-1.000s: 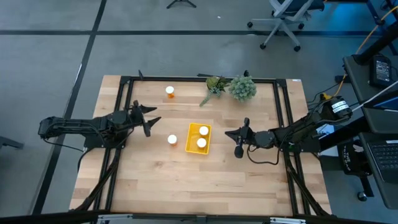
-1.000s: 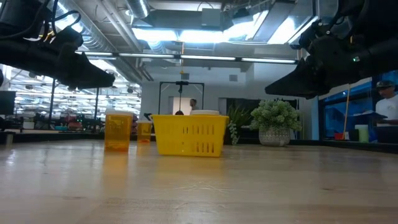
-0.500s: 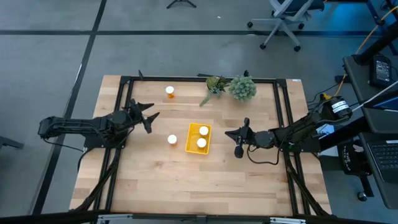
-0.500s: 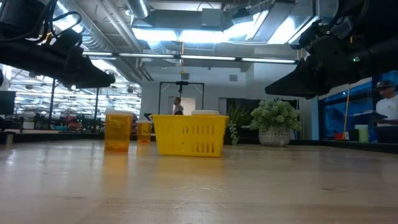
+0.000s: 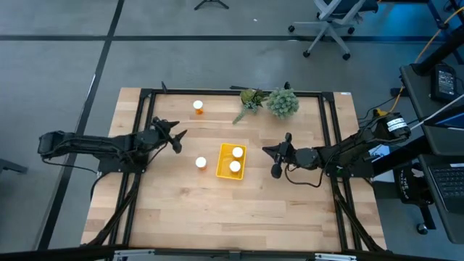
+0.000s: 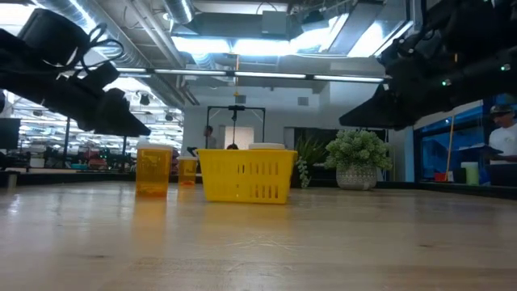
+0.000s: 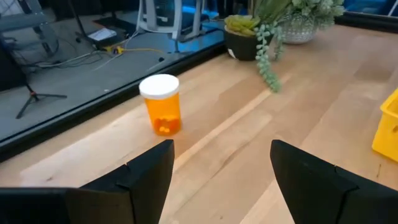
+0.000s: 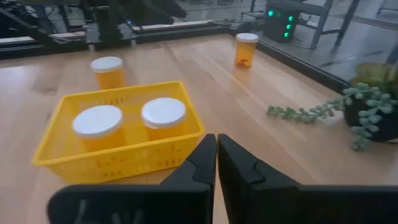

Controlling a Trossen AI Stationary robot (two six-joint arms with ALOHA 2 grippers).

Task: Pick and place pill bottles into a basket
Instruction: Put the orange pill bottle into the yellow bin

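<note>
High view shows a pale wooden worktop with a black frame around it, standing on a grey floor with an office chair behind and a desk of equipment on the right. Two green plant sprigs sit at the far edge. The yellow basket lies near the middle, with two pill bottles inside it. A third bottle stands on the wood just beside the basket's left wall, and a fourth stands apart near the far edge, left of the sprigs.

The left end effector hovers above the worktop between these two loose bottles, fingers spread wide and holding nothing; its wrist view looks at the far bottle ahead of the gap. The right end effector hangs to the right of the basket, well clear of it, fingers pressed together and empty.

The near half of the worktop is bare wood, and open wood lies between each end effector and the basket.
</note>
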